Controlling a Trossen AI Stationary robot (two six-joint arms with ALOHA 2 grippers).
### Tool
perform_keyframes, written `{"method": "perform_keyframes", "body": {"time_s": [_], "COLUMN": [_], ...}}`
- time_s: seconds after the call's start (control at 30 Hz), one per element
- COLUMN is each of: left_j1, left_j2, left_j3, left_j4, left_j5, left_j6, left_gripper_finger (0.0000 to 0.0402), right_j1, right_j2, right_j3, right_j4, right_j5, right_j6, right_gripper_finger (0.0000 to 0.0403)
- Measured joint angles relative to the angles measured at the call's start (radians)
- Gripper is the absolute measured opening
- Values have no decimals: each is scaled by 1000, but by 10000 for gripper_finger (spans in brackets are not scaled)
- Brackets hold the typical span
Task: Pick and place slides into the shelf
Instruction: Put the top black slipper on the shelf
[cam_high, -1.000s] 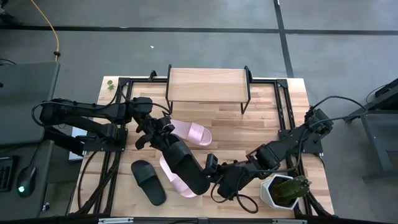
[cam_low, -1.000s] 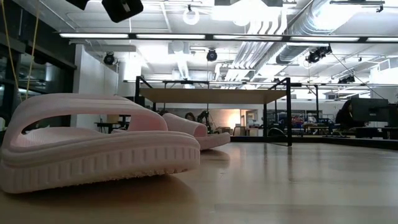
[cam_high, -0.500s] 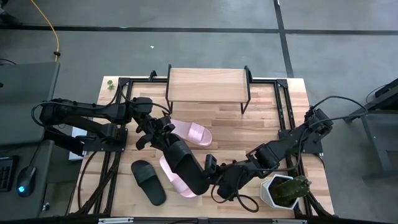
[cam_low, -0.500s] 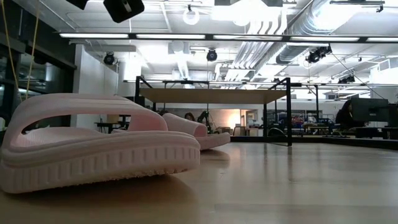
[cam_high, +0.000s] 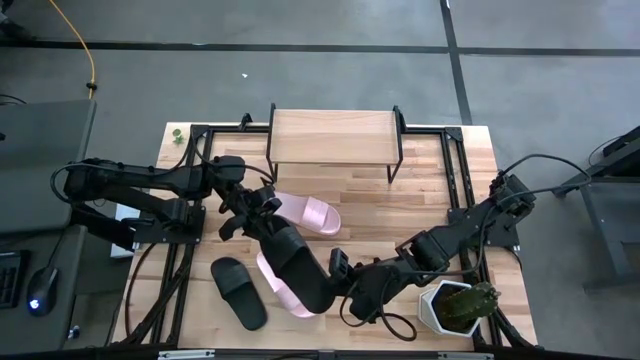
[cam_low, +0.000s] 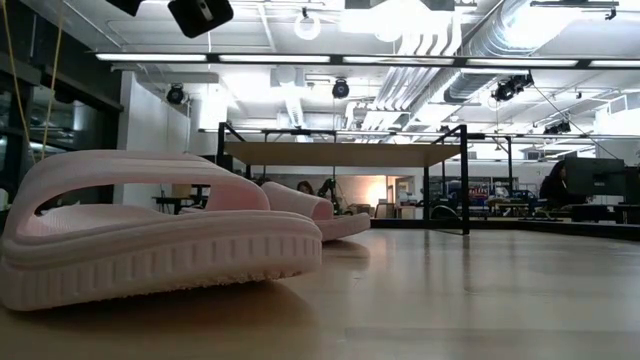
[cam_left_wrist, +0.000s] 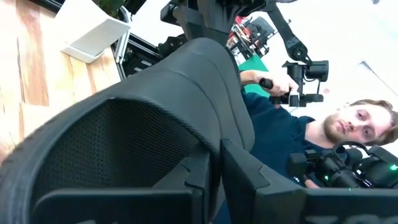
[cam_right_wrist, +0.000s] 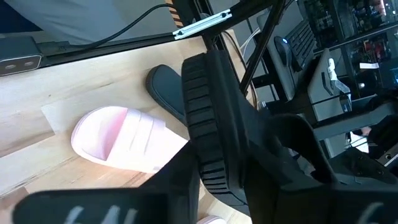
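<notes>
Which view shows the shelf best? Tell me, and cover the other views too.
The high view: the shelf shows whole from above, with its full wooden top and nothing lying on it. The low view shows it only side-on, as a thin top edge on black legs. Neither wrist view shows it.

— How are the arms built?
— Two dark, matte arms of jointed segments are seen, with black cables looped along the right arm (cam_high: 470, 228) (one loop trails near its wrist).
— And the left arm (cam_high: 150, 180)?
— The same black housings; its fingers (cam_left_wrist: 249, 186) are flat-faced and angular.
</notes>
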Motion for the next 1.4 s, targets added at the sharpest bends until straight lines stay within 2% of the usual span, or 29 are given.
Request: {"method": "perform_keyframes", "body": {"time_s": [0.17,0.5,0.77,1.13,1.3,1.4], "left_j1": [0,1,2,1,10,51], "left_j2": [0,0,0,0,-1,-1], "left_j3": [0,0,0,0,3,39], "left_j4": [0,-1,-27,-129,-153,-257], "left_j5": [-8,-23,-29,-144,-237,-288], "left_j6": [4,81,163,237,282,352], "left_gripper_finger": [48,80,137,237,255,257], "right_j1": [0,-4,-18,-20,-20,-20], "right_j2": [0,0,0,0,0,0], "right_j3": [0,0,0,0,0,-1], "right_j4": [2,2,2,-23,-29,-39], "right_j5": [0,21,22,84,101,141], "right_j6": [-3,1,27,38,61,64], "right_gripper_finger": [49,45,44,44,44,44]}}
